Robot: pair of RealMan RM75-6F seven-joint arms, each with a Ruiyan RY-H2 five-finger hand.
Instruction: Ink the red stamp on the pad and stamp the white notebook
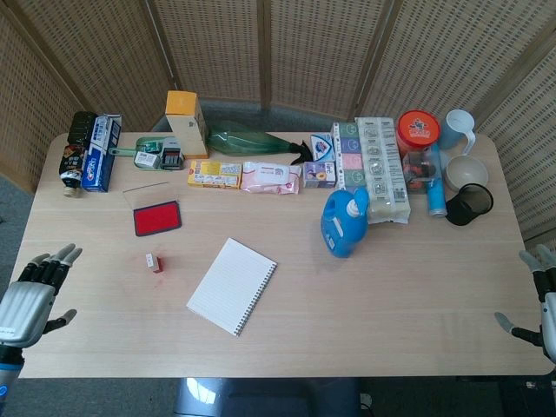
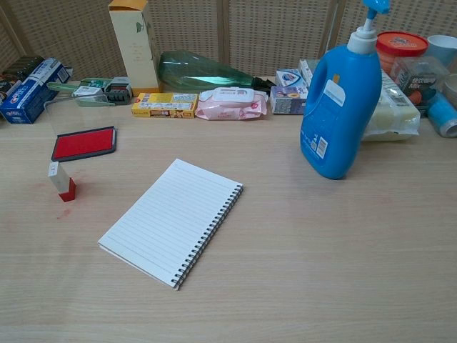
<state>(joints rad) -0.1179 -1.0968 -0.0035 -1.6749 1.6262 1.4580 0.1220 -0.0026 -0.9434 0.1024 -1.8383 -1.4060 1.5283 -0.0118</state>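
Observation:
A small red stamp with a white top stands upright on the table, left of centre. The red ink pad lies open just behind it, its clear lid raised at the back. The white spiral notebook lies open at the table's middle, lined page up. My left hand hovers open at the table's front left corner, well left of the stamp. My right hand is open at the right edge, far from everything. Neither hand appears in the chest view.
A blue detergent bottle stands right of the notebook. Along the back runs a row of boxes, a green bottle, wipes, an orange carton, a red-lidded jar, cups and a bowl.

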